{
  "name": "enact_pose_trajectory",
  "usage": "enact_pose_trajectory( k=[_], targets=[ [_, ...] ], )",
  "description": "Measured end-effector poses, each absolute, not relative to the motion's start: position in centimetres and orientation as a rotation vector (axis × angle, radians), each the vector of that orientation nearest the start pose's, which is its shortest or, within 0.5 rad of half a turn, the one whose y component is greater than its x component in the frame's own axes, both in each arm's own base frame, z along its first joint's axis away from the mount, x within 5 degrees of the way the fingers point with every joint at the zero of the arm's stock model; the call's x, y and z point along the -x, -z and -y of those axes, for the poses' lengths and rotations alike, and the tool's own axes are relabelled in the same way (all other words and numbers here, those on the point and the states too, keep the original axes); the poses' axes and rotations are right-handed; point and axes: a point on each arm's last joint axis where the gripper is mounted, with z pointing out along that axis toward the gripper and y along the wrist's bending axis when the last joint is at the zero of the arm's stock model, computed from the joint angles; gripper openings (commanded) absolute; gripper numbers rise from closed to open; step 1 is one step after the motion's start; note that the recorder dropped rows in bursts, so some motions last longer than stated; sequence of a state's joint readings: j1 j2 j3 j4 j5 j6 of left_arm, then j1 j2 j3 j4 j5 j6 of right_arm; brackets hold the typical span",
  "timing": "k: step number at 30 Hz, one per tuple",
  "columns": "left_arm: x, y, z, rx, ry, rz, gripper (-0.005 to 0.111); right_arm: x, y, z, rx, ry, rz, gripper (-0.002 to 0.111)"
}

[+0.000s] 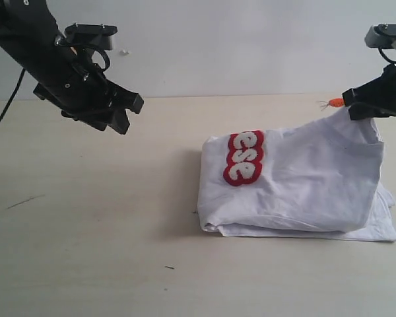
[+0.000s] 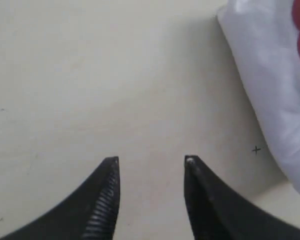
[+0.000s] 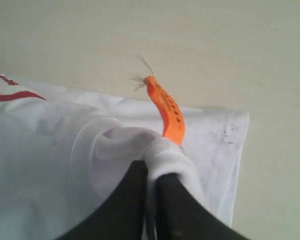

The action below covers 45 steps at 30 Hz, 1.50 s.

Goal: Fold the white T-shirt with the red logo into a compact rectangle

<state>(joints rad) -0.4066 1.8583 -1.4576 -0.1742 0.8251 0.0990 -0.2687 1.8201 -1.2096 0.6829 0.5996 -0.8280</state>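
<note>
**Tabletop** (image 1: 86,251): pale beige, matte, lying under the left claw (image 1: 129,113) and the right claw (image 1: 350,105).
**Wall** (image 1: 237,39): plain off-white, rising behind both claws from the table's far edge.
**Scuff** (image 1: 23,201): thin dark streak on the table, below the left claw and outward of it.
**Cross mark** (image 2: 256,149): small and dark, on the table near the left claw's tips.
**Light**: soft and even, with faint shadows.

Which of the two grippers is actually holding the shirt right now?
The right gripper: it is shut on a bunch of the white T-shirt by the orange neck tag, lifting it. The left gripper is open, over bare table.
</note>
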Motion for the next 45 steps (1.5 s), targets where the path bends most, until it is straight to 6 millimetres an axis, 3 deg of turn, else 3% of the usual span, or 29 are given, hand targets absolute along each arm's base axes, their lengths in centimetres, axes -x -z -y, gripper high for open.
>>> enact_pose_trajectory(
  k=[4, 9, 11, 15, 18, 20, 24, 32, 40, 45],
  targets=[
    [-36.3, -24.4, 16.9, -0.567, 0.298, -2.673, 0.042, -37.9, -19.2, 7.4, 0.09, -0.237, -2.54, 0.048],
    [-36.1, -24.4, 16.9, -0.575, 0.296, -2.69, 0.042, -38.7, -19.9, 8.3, 0.005, -0.156, -2.558, 0.045],
    [-36.1, -24.4, 16.8, -0.579, 0.295, -2.694, 0.042, -39.0, -21.1, 8.6, -0.057, -0.145, -2.542, 0.036],
    [-36.1, -24.4, 16.8, -0.579, 0.295, -2.694, 0.042, -38.8, -22.5, 8.1, -0.083, -0.19, -2.571, 0.0],
    [-36.1, -24.4, 16.9, -0.597, 0.294, -2.689, 0.041, -38.2, -21.0, 4.7, 0.114, -0.238, -2.661, 0.0],
    [-35.9, -24.5, 16.8, -0.602, 0.293, -2.686, 0.028, -37.7, -19.3, 2.2, 0.264, -0.261, -2.718, 0.0],
    [-35.1, -25.4, 16.4, -0.625, 0.29, -2.657, 0.0, -37.6, -17.2, -0.1, 0.391, -0.275, -2.784, 0.0],
    [-31.8, -29.1, 14.9, -0.605, 0.299, -2.512, 0.0, -38.1, -11.4, -3.5, 0.492, -0.223, -2.91, 0.0],
    [-29.8, -30.1, 14.0, -0.59, 0.302, -2.459, 0.0, -40.3, -10.8, -9.0, 0.657, -0.214, -2.838, 0.0],
    [-29.8, -30.5, 14.0, -0.583, 0.303, -2.435, 0.0, -40.5, -11.1, -14.0, 0.814, -0.233, -2.767, 0.0]
  ],
)
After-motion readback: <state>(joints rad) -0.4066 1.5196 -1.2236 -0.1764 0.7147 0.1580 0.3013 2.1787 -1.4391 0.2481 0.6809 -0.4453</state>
